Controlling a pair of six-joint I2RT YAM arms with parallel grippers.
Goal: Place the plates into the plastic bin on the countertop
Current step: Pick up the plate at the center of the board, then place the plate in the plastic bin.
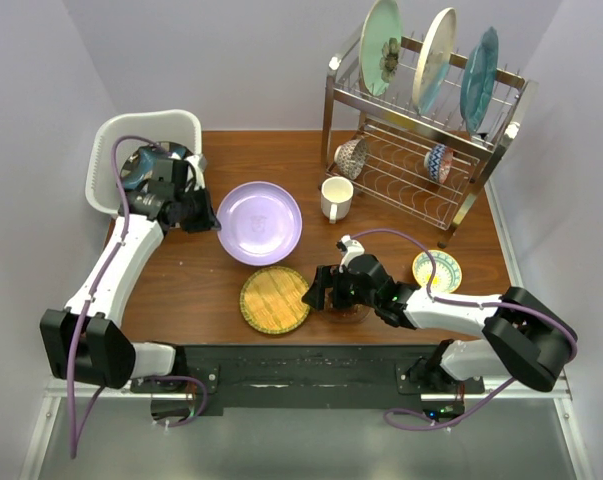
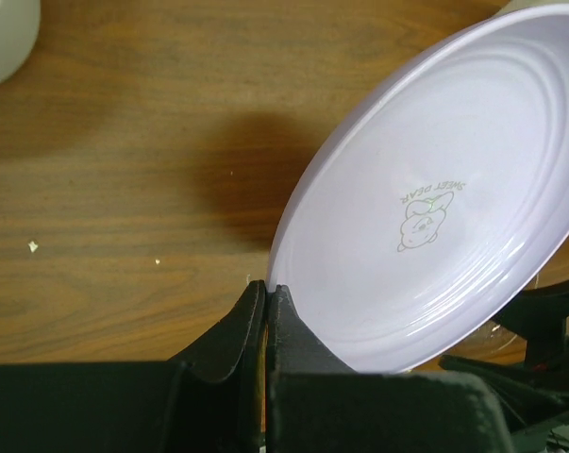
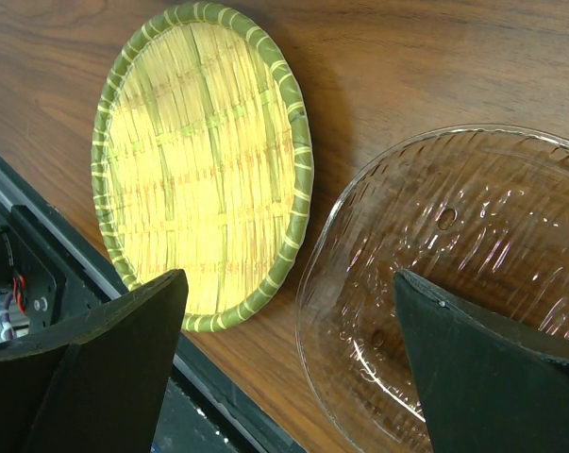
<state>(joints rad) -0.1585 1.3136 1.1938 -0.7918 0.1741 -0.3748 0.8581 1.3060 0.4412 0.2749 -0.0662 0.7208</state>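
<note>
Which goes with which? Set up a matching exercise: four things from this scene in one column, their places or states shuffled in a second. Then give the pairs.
Things
1. lavender plate
2. clear glass plate
3. white mug
4. pale green plate

Places or states
A. on edge in the top of the wire rack
B. rim pinched in the shut left gripper
C. standing on the countertop, beside the rack
D. lying flat, partly under the open right gripper

Pairs: 1-B, 2-D, 3-C, 4-A
</note>
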